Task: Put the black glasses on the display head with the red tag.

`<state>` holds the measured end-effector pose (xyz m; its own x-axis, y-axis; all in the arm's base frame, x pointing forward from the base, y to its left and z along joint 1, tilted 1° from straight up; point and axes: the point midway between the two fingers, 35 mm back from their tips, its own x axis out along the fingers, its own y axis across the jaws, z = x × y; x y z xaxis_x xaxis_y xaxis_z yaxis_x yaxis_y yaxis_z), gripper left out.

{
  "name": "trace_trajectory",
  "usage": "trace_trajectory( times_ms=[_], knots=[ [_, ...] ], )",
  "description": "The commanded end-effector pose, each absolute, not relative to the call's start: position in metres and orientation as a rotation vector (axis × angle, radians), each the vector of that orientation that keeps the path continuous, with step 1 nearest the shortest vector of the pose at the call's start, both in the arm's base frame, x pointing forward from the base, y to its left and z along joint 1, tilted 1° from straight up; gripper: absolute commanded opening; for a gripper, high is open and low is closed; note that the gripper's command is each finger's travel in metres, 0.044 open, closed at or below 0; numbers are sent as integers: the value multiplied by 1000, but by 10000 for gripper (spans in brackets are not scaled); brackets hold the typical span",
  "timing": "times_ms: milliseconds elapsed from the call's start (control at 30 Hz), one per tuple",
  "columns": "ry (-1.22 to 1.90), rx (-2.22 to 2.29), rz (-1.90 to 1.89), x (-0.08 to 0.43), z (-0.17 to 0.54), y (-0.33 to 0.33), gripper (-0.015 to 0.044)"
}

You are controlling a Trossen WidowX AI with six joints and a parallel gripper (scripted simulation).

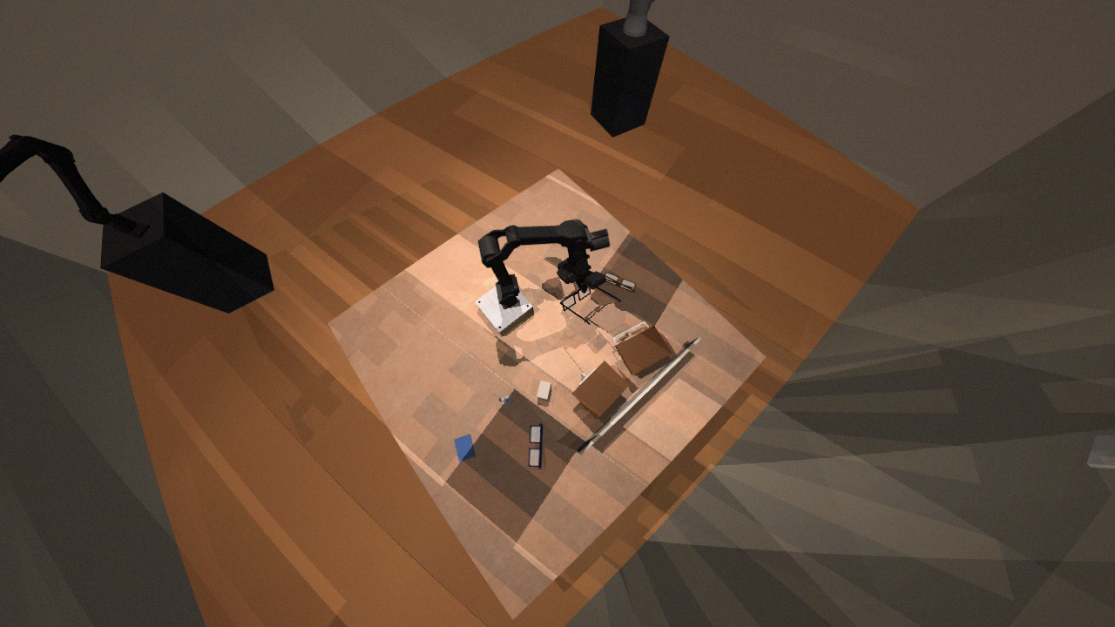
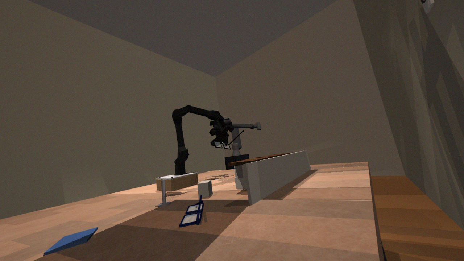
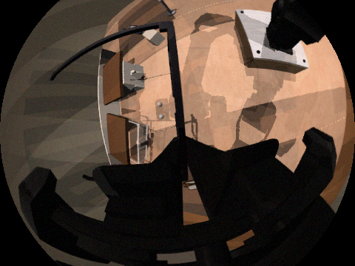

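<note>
My gripper [image 1: 586, 287] [image 2: 222, 142] [image 3: 180, 140] is shut on the black glasses [image 2: 236, 136] [image 3: 175, 81]. They hang tilted from the fingertips, well above the table and clear of both heads, temples spread out. Two display heads stand side by side under brown slab tops. One head [image 3: 131, 78] is a bare grey block with a pale nose; its brown top [image 1: 602, 388] [image 3: 113, 79] also shows. The other has a brown top [image 1: 644, 350] [image 3: 117, 140] and a white frame [image 3: 138, 142] at its front. I cannot make out the red tag.
A long pale panel [image 1: 643, 394] [image 2: 282, 172] stands behind the heads. A pale block [image 1: 543, 391] [image 2: 204, 189] [image 3: 154, 37], a thin post [image 2: 163, 191], blue glasses [image 1: 540, 446] [image 2: 200, 211], a blue plate [image 1: 463, 448] [image 2: 69, 240] and brown glasses [image 1: 620, 281] are on the table.
</note>
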<state>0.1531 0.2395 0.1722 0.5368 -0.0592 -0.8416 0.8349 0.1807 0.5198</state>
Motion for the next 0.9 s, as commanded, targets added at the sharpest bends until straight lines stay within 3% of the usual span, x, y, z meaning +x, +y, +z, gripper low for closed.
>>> trace_trajectory(
  times_ms=[0, 867],
  knots=[
    [746, 1350, -752, 146, 177, 245, 0],
    [721, 1459, -767, 137, 181, 251, 0]
  ],
)
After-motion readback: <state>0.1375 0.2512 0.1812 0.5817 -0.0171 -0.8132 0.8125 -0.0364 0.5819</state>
